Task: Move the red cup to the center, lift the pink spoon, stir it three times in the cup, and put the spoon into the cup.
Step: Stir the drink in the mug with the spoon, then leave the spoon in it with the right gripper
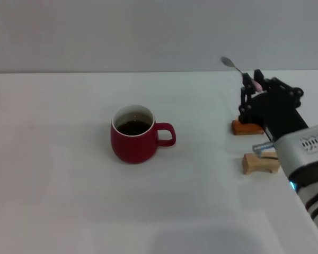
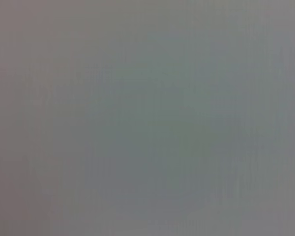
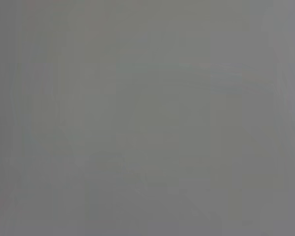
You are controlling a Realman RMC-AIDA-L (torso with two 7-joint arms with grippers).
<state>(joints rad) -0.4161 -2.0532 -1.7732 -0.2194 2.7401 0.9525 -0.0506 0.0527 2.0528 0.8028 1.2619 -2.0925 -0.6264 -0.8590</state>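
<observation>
The red cup [image 1: 133,141] stands near the middle of the white table, its handle pointing right and dark liquid inside. My right gripper [image 1: 253,83] is at the far right, raised above the table and shut on the pink spoon [image 1: 242,72]. The spoon's pale pink handle sits between the fingers, and its silver bowl points up and to the left. The gripper is well to the right of the cup and farther back. My left gripper is out of view. Both wrist views show only a plain grey field.
An orange-brown block [image 1: 247,127] lies on the table under the right gripper. A tan wooden block [image 1: 260,163] lies nearer to me, beside the right arm. The white table [image 1: 69,201] stretches wide around the cup.
</observation>
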